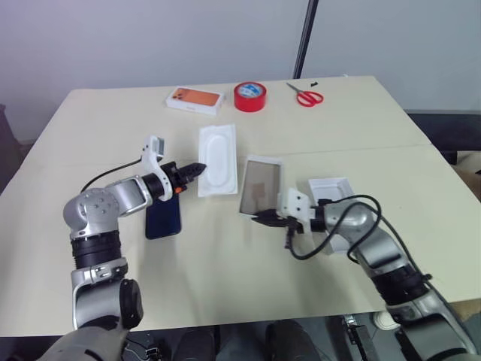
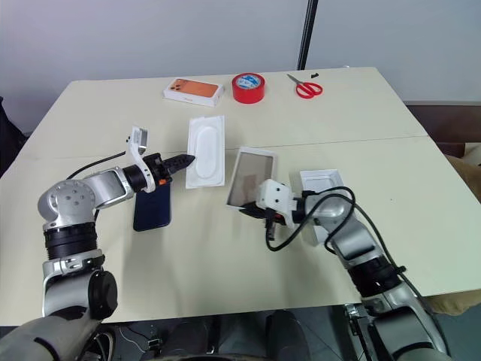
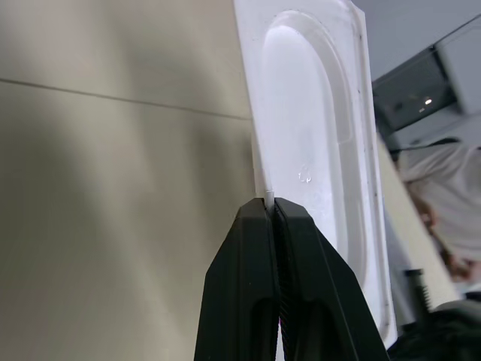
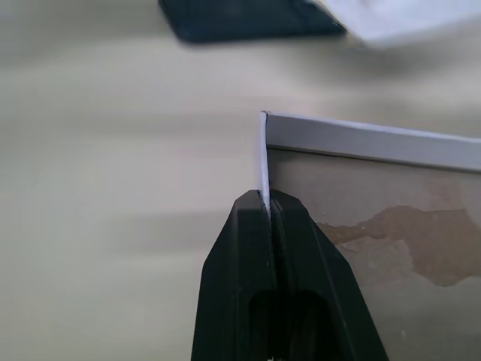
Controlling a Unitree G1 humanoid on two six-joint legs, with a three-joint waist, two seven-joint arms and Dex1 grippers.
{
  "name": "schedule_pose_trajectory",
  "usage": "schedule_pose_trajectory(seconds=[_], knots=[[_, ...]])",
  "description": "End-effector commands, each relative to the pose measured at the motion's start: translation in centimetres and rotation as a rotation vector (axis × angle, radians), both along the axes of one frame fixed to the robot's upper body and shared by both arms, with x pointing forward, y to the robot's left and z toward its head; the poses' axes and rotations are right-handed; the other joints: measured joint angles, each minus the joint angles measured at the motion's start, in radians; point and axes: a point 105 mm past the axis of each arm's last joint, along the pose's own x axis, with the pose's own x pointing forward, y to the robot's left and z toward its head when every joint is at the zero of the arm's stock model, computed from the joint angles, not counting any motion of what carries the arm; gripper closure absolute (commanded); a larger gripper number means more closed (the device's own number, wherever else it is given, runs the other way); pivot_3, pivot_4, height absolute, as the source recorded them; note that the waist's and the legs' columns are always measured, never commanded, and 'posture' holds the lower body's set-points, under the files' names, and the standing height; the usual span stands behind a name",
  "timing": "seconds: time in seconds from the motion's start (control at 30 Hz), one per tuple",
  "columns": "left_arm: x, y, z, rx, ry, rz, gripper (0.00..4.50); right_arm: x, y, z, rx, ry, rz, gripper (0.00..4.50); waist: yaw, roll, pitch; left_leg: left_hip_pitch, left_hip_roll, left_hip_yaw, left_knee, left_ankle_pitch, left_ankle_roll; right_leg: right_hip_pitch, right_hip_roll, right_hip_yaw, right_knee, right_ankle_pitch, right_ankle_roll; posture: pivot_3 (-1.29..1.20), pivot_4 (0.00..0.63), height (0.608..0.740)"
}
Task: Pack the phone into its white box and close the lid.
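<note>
Head views: left pincer (image 1: 197, 170) pinches the white insert (image 1: 216, 159) by its edge, mid surface (image 1: 225, 263); phone (image 1: 164, 216) flat just below that arm. Right pincer (image 1: 264, 219) clamps white box (image 1: 261, 185) wall, box tilted. Lid (image 1: 331, 188) under right forearm. Left wrist: fingers (image 3: 252, 286) closed on insert rim. Right wrist: fingers (image 4: 248, 286) closed on box wall.

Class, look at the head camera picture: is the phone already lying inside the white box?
No: the phone lies flat on the table beside the left arm, while the white box shows only its bare tan floor.
</note>
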Motion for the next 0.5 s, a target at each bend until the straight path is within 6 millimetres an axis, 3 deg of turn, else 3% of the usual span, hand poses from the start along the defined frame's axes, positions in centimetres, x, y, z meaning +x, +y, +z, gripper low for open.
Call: schedule_pose_trajectory(seconds=[0.03,0.1,0.17,0.27,0.37,0.5], knots=[[0.0,0.0,1.4,-0.046,-0.012,0.003,4.5,-0.1,1.7,0.2,0.02,-0.024,0.04,4.47,0.001,0.0,0.0,0.0,0.0,0.0,0.0,0.0,0.0,0.0,0.0,0.0,0.0,0.0,0.0,0.0,0.15,0.74],[-0.1,-0.3,1.3,-0.028,-0.007,0.002,4.5,-0.2,2.1,0.2,0.04,-0.005,0.051,4.47,0.001,0.0,0.0,0.0,0.0,0.0,0.0,0.0,0.0,0.0,0.0,0.0,0.0,0.0,0.0,0.0,0.15,0.74],[-0.3,-0.5,1.0,-0.011,-0.003,-0.005,4.5,-0.4,2.0,-0.3,0.017,-0.03,0.065,3.57,0.001,0.0,0.0,0.0,0.0,0.0,0.0,0.0,0.0,0.0,0.0,0.0,0.0,0.0,0.0,0.0,0.15,0.74],[-0.8,-0.9,0.4,-0.006,-0.004,-0.003,4.5,0.3,-0.1,1.0,0.036,-0.083,-0.016,2.12,0.001,0.0,0.0,0.0,0.0,0.0,0.0,0.0,0.0,0.0,0.0,0.0,0.0,0.0,0.0,0.0,0.15,0.74],[-1.5,-1.0,-0.2,0.016,0.021,-0.007,4.5,0.1,-2.7,2.1,0.062,-0.078,-0.074,2.12,0.005,0.0,0.0,0.0,0.0,0.0,0.0,0.0,0.0,0.0,-0.001,0.0,0.0,0.0,0.0,0.0,0.15,0.74],[-2.4,-1.1,-1.3,0.033,0.059,0.012,4.5,-1.0,-7.3,1.3,-0.005,-0.048,-0.16,2.12,0.007,0.0,0.0,-0.001,0.0,-0.001,0.0,0.0,0.0,0.0,-0.001,0.0,-0.001,0.0,0.0,0.0,0.15,0.74]])
